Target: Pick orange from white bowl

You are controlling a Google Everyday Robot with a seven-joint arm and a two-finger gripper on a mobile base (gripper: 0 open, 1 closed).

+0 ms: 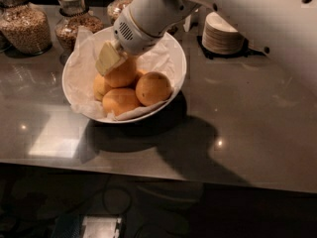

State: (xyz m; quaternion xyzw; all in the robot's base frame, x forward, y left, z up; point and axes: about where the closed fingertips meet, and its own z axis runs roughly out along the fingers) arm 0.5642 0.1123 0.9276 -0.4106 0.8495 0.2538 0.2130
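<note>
No legible text, label, brand, number or sign on any surface, including the glass jars (27, 26) at upper left and the stacked plates (221, 32) at upper right. Position of gripper (110, 58): upper left of frame centre, inside the white bowl (182, 78), against the topmost orange (123, 74).

Matt plastic tool (110, 58) on dimpled orange (124, 76) in glossy paper-lined white bowl (184, 71)

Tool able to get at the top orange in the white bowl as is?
Likely yes: the tool is down inside the white bowl, against the top orange from above. Nothing covers that orange; the other oranges sit beside and below it.
</note>
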